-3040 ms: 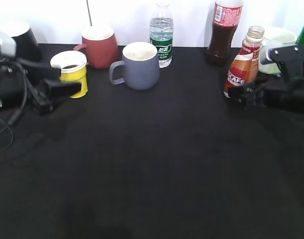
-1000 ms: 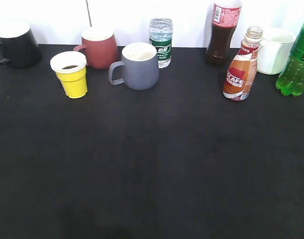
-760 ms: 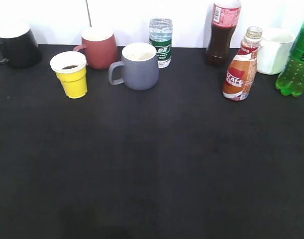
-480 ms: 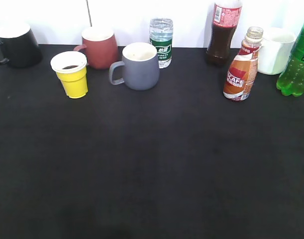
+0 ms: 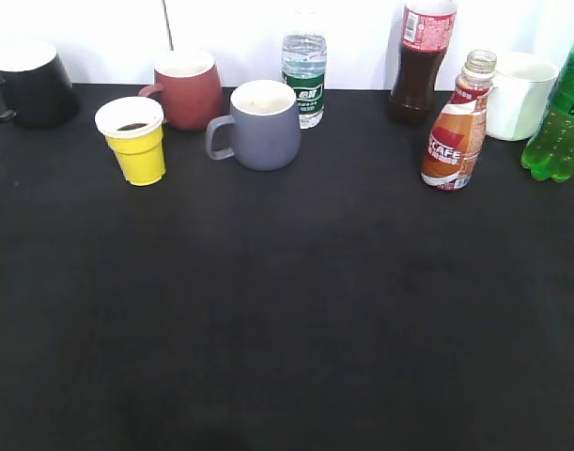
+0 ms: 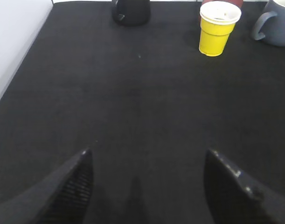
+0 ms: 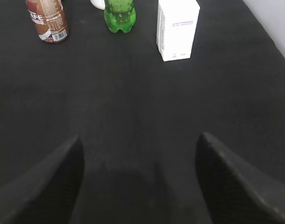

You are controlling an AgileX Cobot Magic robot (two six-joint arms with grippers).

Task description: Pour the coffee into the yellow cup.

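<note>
The coffee bottle (image 5: 457, 125) stands upright and uncapped at the back right of the black table; it also shows in the right wrist view (image 7: 47, 19). The yellow cup (image 5: 134, 141) stands at the back left with brown liquid inside; it shows in the left wrist view too (image 6: 217, 28). Neither gripper appears in the exterior view. My left gripper (image 6: 148, 154) is open and empty, high over bare table well short of the cup. My right gripper (image 7: 140, 140) is open and empty, well short of the bottle.
A black mug (image 5: 28, 83), red mug (image 5: 186, 88), grey mug (image 5: 261, 123), water bottle (image 5: 304, 66), cola bottle (image 5: 421, 58), white mug (image 5: 519, 94) and green bottle (image 5: 560, 117) line the back. A white box (image 7: 177, 29) stands near the green bottle (image 7: 119, 15).
Both arms, which stood beside the yellow cup and the coffee bottle three seconds ago, have left the exterior view. Cup and bottle stand where they were.
</note>
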